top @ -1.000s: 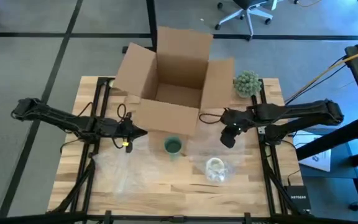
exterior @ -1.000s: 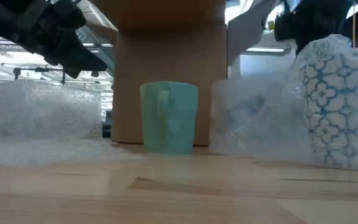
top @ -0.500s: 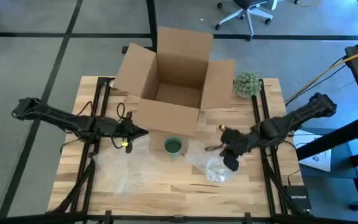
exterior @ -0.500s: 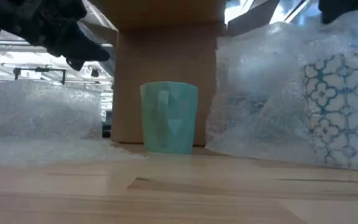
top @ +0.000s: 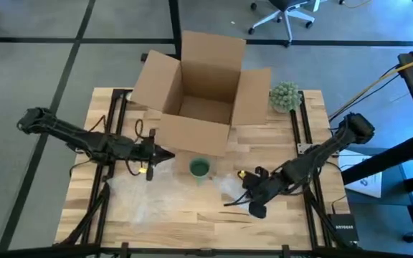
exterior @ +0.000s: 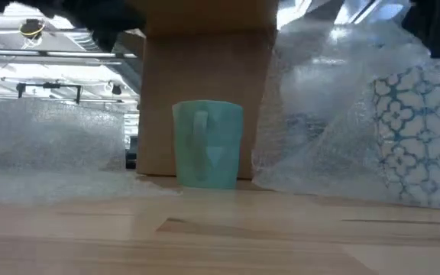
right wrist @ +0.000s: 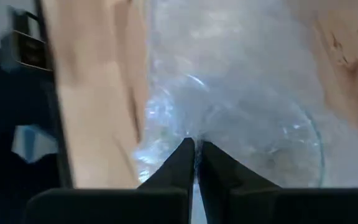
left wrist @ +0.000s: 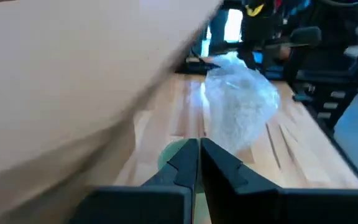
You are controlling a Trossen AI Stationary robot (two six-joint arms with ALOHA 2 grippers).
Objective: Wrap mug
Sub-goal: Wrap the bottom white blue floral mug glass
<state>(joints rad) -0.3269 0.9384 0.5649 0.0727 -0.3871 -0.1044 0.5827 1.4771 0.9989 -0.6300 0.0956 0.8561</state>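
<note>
A green mug (top: 200, 168) (exterior: 208, 145) stands upright on the table in front of the cardboard box (top: 203, 93). To its right, a white mug with a blue pattern (exterior: 418, 130) sits under a sheet of bubble wrap (exterior: 319, 99) (right wrist: 229, 93). My right gripper (top: 248, 203) (right wrist: 196, 146) is over that mug, shut on the wrap. A second bubble wrap sheet (top: 135, 193) lies flat at the near left. My left gripper (top: 167, 154) (left wrist: 199, 146) hovers shut and empty, left of the green mug. My right gripper pinches the bubble wrap (right wrist: 188, 134) between its two fingertips, coming slanting down from the table's right. The wrap is drawn up and over the patterned mug, whose rim (right wrist: 291, 134) shows through it. One layer or several, I cannot tell.
The open cardboard box stands at the far middle, its flaps spread. A small green plant (top: 284, 95) sits at the far right, beside the box. Bare wood lies along the near edge between the two sheets.
My right gripper has gone toward the table's near edge and a little left, from beside the box to over the patterned mug. The bubble wrap has been drawn up and over that mug, and it stands taller in the low view. My left gripper has risen a little.
</note>
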